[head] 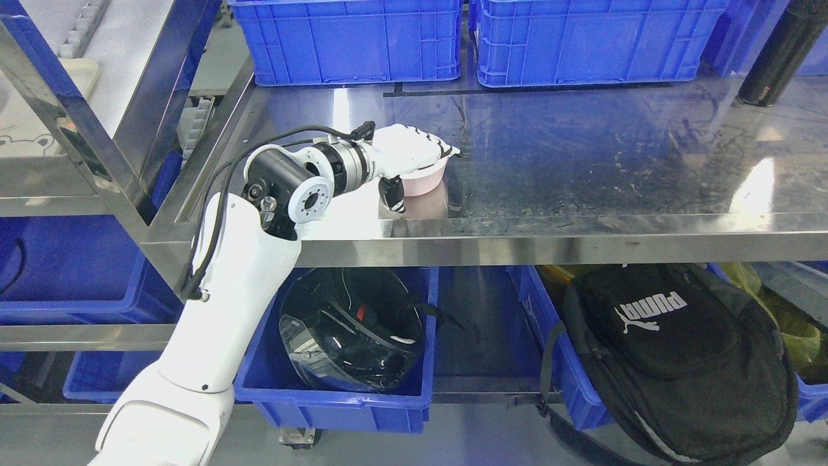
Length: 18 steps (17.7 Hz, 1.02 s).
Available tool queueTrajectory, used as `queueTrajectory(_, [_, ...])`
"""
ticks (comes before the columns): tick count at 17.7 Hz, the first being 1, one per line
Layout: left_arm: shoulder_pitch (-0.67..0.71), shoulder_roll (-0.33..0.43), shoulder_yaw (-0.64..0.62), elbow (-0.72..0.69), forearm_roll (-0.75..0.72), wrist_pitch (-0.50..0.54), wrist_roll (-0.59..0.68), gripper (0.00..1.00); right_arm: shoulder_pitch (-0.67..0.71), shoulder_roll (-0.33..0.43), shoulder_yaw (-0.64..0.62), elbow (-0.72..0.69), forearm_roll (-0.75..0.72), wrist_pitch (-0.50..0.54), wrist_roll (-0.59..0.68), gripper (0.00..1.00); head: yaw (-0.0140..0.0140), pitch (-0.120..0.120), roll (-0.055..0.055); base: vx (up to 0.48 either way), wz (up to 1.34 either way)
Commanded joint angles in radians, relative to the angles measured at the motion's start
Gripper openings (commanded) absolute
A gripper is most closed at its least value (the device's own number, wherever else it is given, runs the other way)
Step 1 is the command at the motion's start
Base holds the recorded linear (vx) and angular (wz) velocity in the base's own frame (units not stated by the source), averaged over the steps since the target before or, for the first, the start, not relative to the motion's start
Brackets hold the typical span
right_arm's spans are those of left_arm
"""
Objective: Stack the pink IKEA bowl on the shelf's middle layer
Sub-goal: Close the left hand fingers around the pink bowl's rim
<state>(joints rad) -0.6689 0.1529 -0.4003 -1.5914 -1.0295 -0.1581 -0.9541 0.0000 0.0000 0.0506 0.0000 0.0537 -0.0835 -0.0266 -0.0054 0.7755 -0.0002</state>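
**Pink bowl under my left hand on the steel shelf**

My left hand [407, 152] is reaching in over the front lip of the shiny stainless-steel shelf [582, 168], and it lies across the top of the small pink plastic bowl [427, 179]. My white fingers [435, 144] drape over the rim and the dark thumb hangs down on the near side, so I read the hand as still open over the bowl, though the far side of the rim is hidden by my own palm. The bowl appears to rest on the steel surface, with its pale reflection just beneath it. I see only 1 pink bowl here; whether a second sits nested underneath I cannot tell.

My right arm does not show at all.

Behind the bowl, well apart from it, 2 large blue plastic crates [349, 39] stand along the back of the shelf, and a tall black cylinder [779, 55] stands at the far right. Below the shelf a glossy black helmet [352, 330] sits in a blue bin, beside a black fabric backpack [673, 349].

I judge this to be the reach to grasp the bowl, close to its end. The next move calls for letting the fingers ease shut without dragging the light bowl, then lifting clear upward before drawing the arm back over the shelf edge.
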Motion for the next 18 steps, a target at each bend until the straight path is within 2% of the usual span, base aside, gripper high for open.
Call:
queueTrajectory(1, [-0.07, -0.084, -0.031, 0.099, -0.092, 0.002, 0.058, 0.95, 0.023, -0.017, 0.0, -0.017, 0.0, 0.001, 0.001, 1.0, 0.0, 0.0, 0.0, 0.0, 0.0])
queueTrajectory(7, [-0.037, -0.026, -0.022, 0.103, -0.096, 0.006, 0.003, 0.93, 0.023, -0.017, 0.0, -0.017, 0.0, 0.001, 0.001, 1.0, 0.0, 0.0, 0.0, 0.0, 0.0])
queueTrajectory(11, [-0.027, -0.023, -0.014, 0.139, -0.096, 0.005, 0.006, 0.93, 0.023, -0.017, 0.0, -0.017, 0.0, 0.001, 0.001, 1.0, 0.0, 0.0, 0.0, 0.0, 0.0])
queueTrajectory(18, [-0.049, -0.041, 0.003, 0.231, -0.098, 0.0, 0.015, 0.81, 0.023, -0.017, 0.0, -0.017, 0.0, 0.001, 0.001, 1.0, 0.0, 0.0, 0.0, 0.0, 0.0])
